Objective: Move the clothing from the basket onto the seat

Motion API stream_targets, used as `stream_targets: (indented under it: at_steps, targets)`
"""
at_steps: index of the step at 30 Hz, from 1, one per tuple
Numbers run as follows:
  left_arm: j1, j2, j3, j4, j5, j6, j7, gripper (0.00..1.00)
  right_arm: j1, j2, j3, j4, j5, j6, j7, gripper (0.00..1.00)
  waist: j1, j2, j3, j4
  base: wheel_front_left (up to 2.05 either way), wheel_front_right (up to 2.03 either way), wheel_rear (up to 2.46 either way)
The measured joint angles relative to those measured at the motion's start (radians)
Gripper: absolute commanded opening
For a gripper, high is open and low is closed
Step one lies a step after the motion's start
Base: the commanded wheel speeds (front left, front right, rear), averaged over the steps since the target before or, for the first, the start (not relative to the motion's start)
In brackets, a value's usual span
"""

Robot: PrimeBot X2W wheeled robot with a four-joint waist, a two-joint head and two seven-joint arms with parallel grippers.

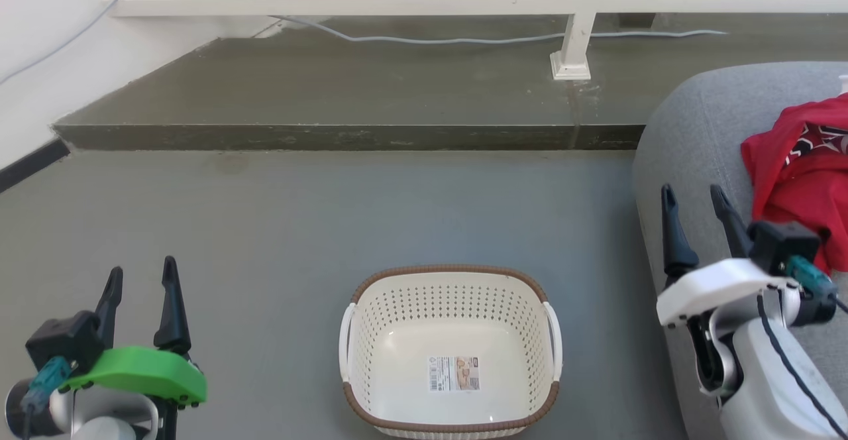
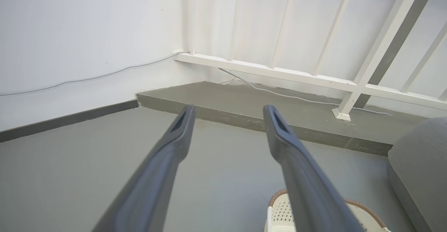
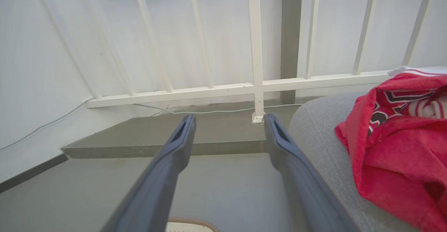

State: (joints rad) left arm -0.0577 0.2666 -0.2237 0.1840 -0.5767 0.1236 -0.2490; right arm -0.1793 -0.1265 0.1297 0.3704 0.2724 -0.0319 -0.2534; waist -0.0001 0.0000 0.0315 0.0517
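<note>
Clothing (image 1: 798,181): lying crumpled near the seat (image 1: 695,128)'s basket-side edge.
Basket (image 1: 450,270): sitting on the floor (image 1: 265,228).
Left claw (image 1: 143,266): hanging released.
Right claw (image 1: 691,191): hanging released.

- Smooth grey-green concrete floor (image 1: 298,228): bears one small cream perforated plastic basket (image 1: 450,297) with brown woven-look rim, upright.
- Large grey fabric-upholstered seat cushion (image 1: 689,128): bears crumpled bright red fabric clothing (image 1: 795,188).

Glossy plastic basket (image 1: 450,307), seemingly terry clothing (image 3: 394,148)
</note>
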Motion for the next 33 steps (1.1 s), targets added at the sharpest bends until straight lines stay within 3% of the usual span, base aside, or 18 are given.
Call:
stream_targets:
  at_steps: [12, 33]
  targets:
    - [0.08, -0.035, 0.069, -0.071, 0.067, 0.0, -0.002, 1.0, 0.137, 0.015, 0.009, -0.08, 0.0, -0.023, 0.0, 1.0, 0.0, 0.0, -0.012, -0.022, 0.0, 0.0, 0.0]
    - [0.139, -0.062, 0.049, -0.132, 0.124, 0.0, -0.002, 1.0, 0.213, 0.026, 0.008, -0.207, 0.001, -0.042, 0.008, 1.0, 0.0, 0.0, -0.015, -0.056, 0.0, 0.0, 0.0]
